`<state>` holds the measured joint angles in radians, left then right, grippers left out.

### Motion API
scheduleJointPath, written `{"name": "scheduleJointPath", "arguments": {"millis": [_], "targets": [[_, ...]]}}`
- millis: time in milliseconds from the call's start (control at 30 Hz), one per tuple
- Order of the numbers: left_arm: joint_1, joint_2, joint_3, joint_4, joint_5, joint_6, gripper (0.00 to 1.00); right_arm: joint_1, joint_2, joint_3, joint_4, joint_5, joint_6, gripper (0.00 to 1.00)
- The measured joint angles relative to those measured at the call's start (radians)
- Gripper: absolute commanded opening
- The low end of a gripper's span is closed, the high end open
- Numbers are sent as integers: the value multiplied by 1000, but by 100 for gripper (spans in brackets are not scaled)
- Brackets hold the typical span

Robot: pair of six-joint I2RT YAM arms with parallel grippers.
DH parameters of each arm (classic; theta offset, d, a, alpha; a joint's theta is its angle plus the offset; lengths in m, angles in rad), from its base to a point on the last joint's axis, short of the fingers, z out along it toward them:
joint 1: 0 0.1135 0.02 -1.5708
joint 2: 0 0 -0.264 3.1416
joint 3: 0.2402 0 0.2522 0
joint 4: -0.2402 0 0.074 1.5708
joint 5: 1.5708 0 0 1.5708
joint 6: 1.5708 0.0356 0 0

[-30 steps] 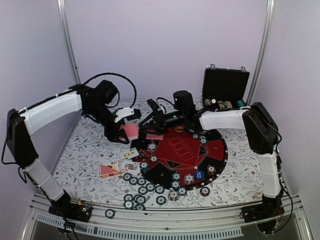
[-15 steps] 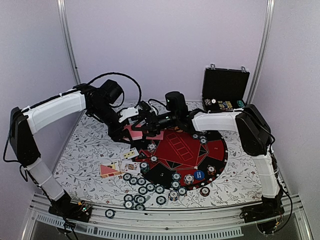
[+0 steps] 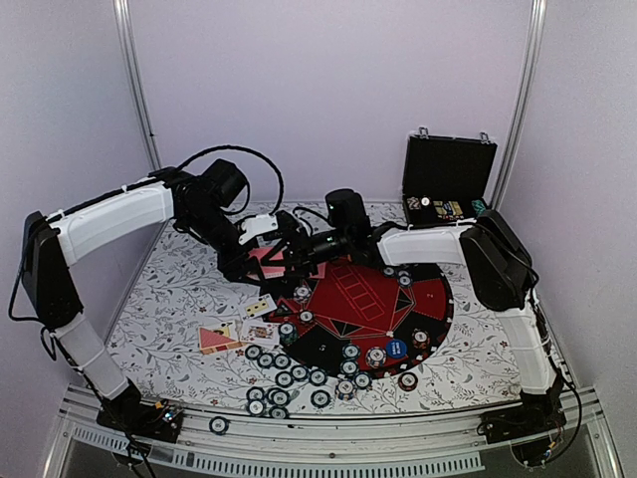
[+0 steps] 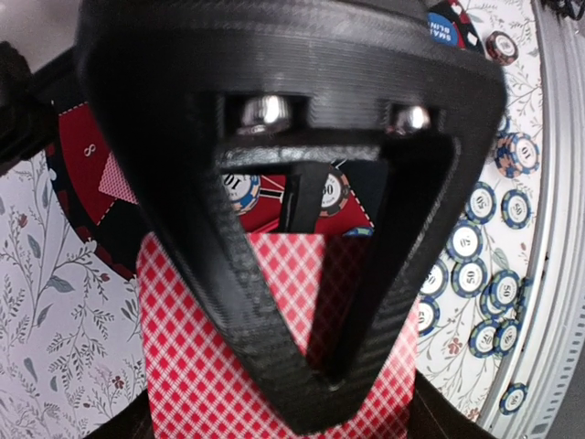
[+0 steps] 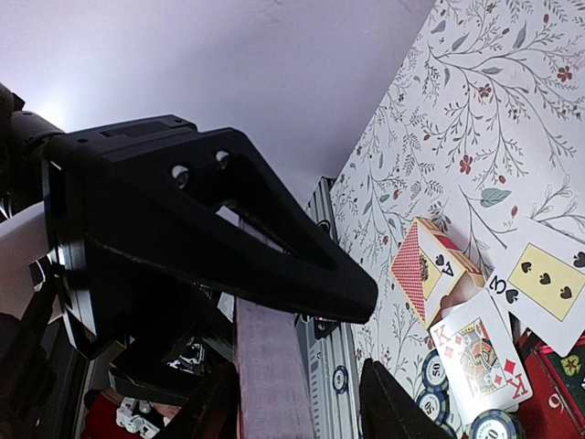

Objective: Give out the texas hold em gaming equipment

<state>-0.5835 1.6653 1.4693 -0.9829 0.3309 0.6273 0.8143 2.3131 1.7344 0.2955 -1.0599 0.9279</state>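
Above the far surface, a deck of red-backed cards is clamped tight by the left fingers; the right fingers are partly spread astride its edge, contact not discernible.

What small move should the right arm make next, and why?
Probably close the right gripper: its jaws straddle the edge of the red-backed cards that the left gripper pinches, yet a gap shows beside one finger.
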Motion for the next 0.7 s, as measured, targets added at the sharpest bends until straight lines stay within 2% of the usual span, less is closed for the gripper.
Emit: {"name": "scheduleJointPath", "arguments": {"millis": [100,467,700], "targets": [[0,0,0,1,-5,0,19,-5,0,0,7,-8,10,40],[-1,7,0,6,-27,0,19,-41,-16,-65,72,-27,41,35],[-1,7,-14,9,-30,0,19,-55,-50,-110,71,-27,37,15]]}}
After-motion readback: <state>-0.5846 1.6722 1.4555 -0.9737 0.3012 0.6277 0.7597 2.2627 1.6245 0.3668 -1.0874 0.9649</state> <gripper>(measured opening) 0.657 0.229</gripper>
